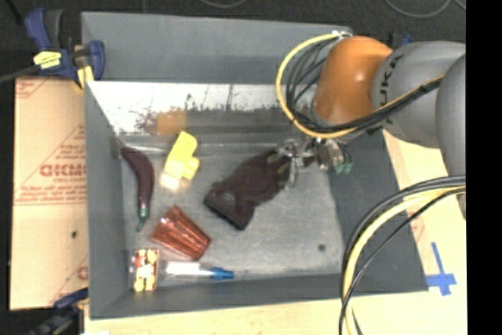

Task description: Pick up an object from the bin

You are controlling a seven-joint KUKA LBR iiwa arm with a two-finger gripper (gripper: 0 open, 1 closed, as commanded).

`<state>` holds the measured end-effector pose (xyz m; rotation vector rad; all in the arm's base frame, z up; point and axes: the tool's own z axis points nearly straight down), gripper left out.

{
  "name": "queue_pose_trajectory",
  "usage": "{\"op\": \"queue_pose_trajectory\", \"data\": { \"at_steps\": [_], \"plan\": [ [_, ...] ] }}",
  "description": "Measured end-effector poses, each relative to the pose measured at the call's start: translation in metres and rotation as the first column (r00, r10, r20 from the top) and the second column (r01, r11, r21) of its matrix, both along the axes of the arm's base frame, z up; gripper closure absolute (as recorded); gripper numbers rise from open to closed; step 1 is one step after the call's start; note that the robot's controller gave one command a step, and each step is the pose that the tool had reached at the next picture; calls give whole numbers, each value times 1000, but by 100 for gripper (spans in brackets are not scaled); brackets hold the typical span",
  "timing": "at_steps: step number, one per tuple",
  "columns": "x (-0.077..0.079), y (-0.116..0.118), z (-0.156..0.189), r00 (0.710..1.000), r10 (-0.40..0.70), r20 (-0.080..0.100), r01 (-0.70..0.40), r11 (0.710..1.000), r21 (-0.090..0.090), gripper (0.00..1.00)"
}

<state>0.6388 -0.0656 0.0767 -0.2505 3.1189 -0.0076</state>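
As the arm reaches into the grey metal bin (314, 231) from the right, its gripper (291, 162) sits low at the upper right end of a dark maroon, pouch-like soft thing (241, 191) lying slantwise near the middle of the bin floor. The gripper appears to touch that end of it. Whether the pincer is apart or clamped cannot be told from this angle, since the wrist's orange cover (349, 78) and looped cables (292, 94) crowd the view above it.

To the left of the dark thing, a yellow block (180, 158) lies near the back wall. A dark purple, aubergine-shaped piece (141, 178) with a green stem end stretches along the left side. Below these, a reddish-brown ribbed thing (180, 234) lies tilted, just apart from the pouch's lower end. Along the front wall rest a small packet with pale and red spots (143, 271) in the left corner and, beside it, a white pen with a blue tip (198, 271).
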Motion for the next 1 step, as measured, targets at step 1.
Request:
{"op": "queue_pose_trajectory", "data": {
  "at_steps": [1],
  "plan": [
    [15,9,133,986,-166,5,166,986,3,100]
  ]
}}
